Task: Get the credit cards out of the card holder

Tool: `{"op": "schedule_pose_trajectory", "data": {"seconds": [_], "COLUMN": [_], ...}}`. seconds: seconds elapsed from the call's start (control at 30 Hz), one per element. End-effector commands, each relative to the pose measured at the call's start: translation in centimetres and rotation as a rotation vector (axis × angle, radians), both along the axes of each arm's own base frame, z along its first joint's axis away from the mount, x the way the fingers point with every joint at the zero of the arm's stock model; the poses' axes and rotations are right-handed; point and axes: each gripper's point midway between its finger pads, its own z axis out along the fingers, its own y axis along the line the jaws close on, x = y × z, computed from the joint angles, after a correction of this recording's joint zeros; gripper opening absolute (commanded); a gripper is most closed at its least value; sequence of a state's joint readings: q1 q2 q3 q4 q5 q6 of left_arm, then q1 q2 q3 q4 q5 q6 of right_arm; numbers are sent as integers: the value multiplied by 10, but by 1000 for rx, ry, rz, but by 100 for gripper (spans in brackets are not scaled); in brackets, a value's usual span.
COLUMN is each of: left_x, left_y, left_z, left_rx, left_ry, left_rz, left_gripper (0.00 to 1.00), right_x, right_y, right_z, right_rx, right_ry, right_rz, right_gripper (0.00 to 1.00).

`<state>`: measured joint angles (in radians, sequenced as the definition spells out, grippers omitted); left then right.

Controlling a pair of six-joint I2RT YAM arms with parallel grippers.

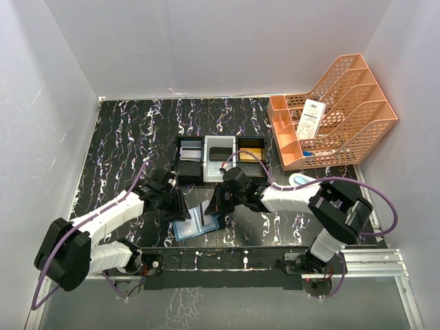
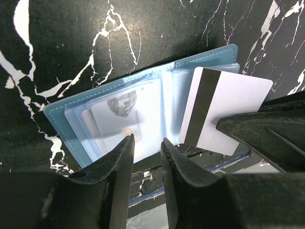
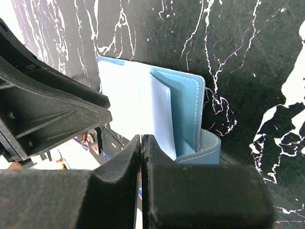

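Teal and spread open flat on the desk (image 2: 95,38), the card holder (image 2: 167,90) lies just ahead of the left fingers (image 2: 119,167). These stand slightly apart over its near edge, with nothing that I can see clamped between them. Beside them, the right fingers (image 2: 267,138) are pressed together on the outer long edge of a grey card (image 2: 233,105), the one with the dark stripe. That card reaches from those fingertips toward the holder's fold. Its striped long edge runs alongside the fold and rests over the clear sleeves of the panel nearest the right fingers, and the pinched edge is on the side away from the fold. The long axis therefore lies across the line of pull, and I would judge the right arm needs to draw straight back, away from the fold, to bring it free. Whether the striped edge is tucked into a sleeve I cannot tell. A pale card (image 2: 119,114) sits in the sleeve directly ahead of the left fingers, so that arm is the nearer one to it.
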<state>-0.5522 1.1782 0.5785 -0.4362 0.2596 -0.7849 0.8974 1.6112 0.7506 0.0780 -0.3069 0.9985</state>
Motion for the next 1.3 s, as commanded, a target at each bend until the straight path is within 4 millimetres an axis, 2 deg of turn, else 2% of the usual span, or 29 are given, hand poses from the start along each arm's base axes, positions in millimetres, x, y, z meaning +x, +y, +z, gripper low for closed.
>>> {"op": "schedule_pose_trajectory", "data": {"seconds": [0.0,0.13,0.27,0.4,0.5,0.73,0.8,0.97,1.13,1.27], "left_x": [6,12,26,39,44,54,58,66,75,88], "left_y": [1,6,14,25,32,60,66,68,82,113], "left_z": [21,32,48,72,86,97,101,106,107,106], "left_rx": [-8,15,63,107,132,273,312,331,359,318], "left_ry": [-65,-115,-198,-300,-354,-435,-451,-482,-485,-477], "left_rz": [-4,-1,14,32,37,56,60,62,73,193], "left_gripper": [31,38,44,64,74,98,99,99,99,99], "right_x": [9,8,12,16,19,28,30,37,43,47], "right_y": [20,22,23,19,17,9,4,-8,-19,-24], "right_z": [37,41,52,65,78,106,115,132,149,157], "right_rx": [104,122,142,160,182,215,217,191,166,142], "right_ry": [-85,-96,-146,-220,-280,-449,-507,-648,-769,-847], "right_rz": [41,59,64,56,54,44,35,30,25,31], "right_gripper": [0,0,0,0,0,0,0,0,0,0]}}
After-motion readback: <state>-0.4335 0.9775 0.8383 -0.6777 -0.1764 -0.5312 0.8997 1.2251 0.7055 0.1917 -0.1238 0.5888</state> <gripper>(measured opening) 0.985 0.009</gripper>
